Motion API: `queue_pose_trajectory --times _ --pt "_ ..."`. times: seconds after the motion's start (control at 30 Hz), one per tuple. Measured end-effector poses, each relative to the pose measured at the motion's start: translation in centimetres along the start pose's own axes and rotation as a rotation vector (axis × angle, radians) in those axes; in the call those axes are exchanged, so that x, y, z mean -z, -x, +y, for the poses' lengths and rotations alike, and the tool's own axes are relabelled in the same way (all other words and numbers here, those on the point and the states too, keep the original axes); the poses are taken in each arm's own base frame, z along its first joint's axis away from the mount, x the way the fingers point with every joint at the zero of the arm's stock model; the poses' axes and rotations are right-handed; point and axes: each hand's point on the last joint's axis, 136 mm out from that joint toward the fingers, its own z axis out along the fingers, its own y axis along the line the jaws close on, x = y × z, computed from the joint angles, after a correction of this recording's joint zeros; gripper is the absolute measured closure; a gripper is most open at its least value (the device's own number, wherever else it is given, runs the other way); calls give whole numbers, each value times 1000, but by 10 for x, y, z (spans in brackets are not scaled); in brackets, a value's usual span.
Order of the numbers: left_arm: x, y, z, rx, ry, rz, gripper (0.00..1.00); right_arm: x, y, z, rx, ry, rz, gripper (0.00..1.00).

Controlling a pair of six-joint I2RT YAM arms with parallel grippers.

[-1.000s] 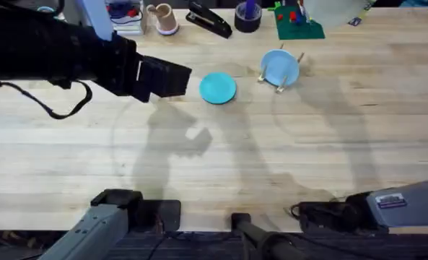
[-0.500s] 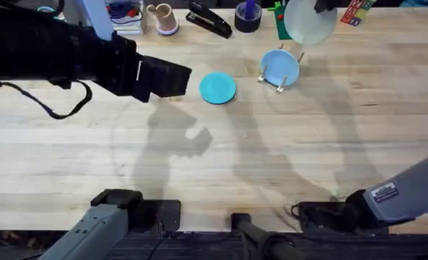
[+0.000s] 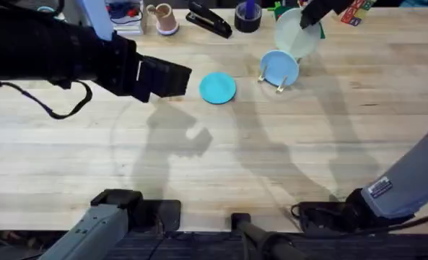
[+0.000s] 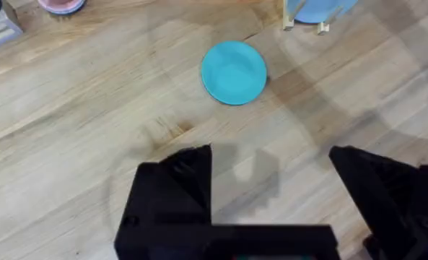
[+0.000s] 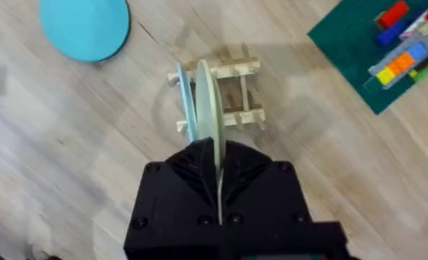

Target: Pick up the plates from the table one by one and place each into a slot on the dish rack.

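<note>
The right end effector (image 5: 217, 167) is clamped on the pale yellow plate (image 3: 296, 32), held on edge just above the rack (image 5: 221, 97), whose light blue plate (image 3: 279, 67) hides most of its pegs. The left end effector (image 4: 271, 191) hangs wide open and empty above the counter (image 3: 271, 159), its fingertips well inside the frame. The turquoise plate (image 3: 218, 87) lies flat left of the rack; a stapler (image 3: 209, 19), cup (image 3: 163, 19) and green baseplate (image 5: 365, 58) crowd the far edge.

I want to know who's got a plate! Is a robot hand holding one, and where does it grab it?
Yes. The right gripper pinches the pale yellow plate by its edge, above the dish rack. The left gripper is open, holding nothing.
</note>
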Motion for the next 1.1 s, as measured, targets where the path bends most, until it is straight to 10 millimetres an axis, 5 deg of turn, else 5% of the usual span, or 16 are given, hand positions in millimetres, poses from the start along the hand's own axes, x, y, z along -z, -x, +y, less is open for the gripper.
queue_pose_trajectory --times 0.4,0.87,1.1 --pt "0 0 0 0 0 0 6 -31 -5 -5 -1 44 54 973" --pt "0 0 0 0 0 0 6 -36 -9 -11 4 25 80 973" --pt "0 0 0 0 0 0 6 -59 -13 -9 2 61 125 973"
